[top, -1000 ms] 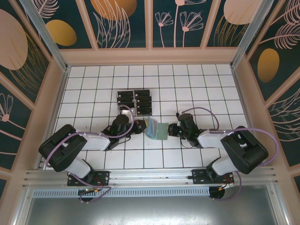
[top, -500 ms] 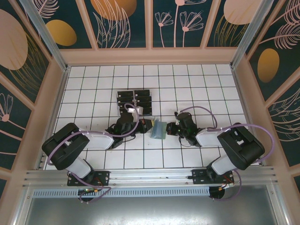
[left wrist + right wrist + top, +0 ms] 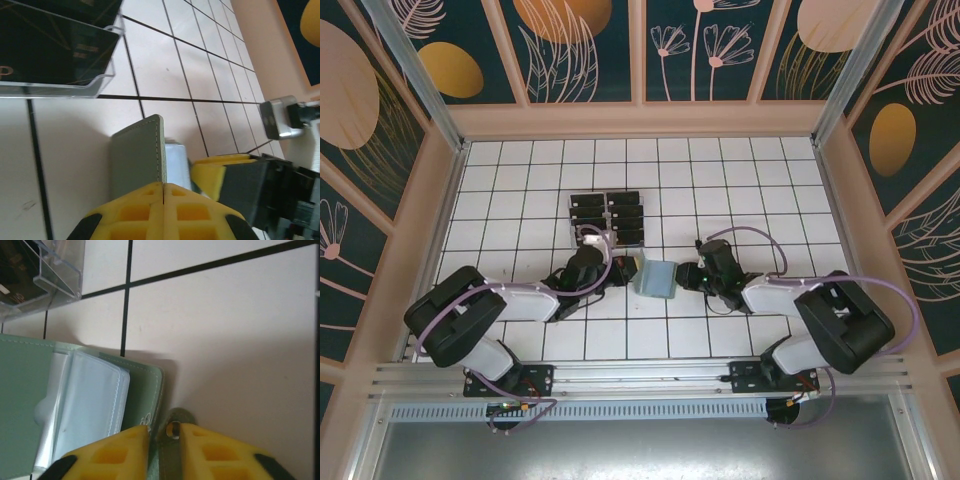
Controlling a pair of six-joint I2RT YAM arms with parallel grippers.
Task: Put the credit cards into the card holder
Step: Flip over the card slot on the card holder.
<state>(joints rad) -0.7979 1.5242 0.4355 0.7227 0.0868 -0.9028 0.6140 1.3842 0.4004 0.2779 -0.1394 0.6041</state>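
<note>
The card holder [image 3: 655,277] lies open near the middle of the white tiled surface [image 3: 720,180], between the two arms. Its grey-green cover [image 3: 25,405] is spread, with clear plastic sleeves [image 3: 92,405] showing inside. In the left wrist view one stitched flap [image 3: 136,160] stands upright. The left pincer [image 3: 163,186] is closed tight on that flap's lower edge, its yellow pads meeting. On the opposite side, the right pincer [image 3: 164,432] stands with a narrow gap between its pads. The holder's snap tab [image 3: 172,430] sits in that gap; I cannot tell whether the pads press it. From above, both pincers, left [image 3: 628,270] and right [image 3: 686,277], meet the holder at its sides. The black credit cards [image 3: 607,218] stand in a clear rack [image 3: 100,82] just beyond the holder.
</note>
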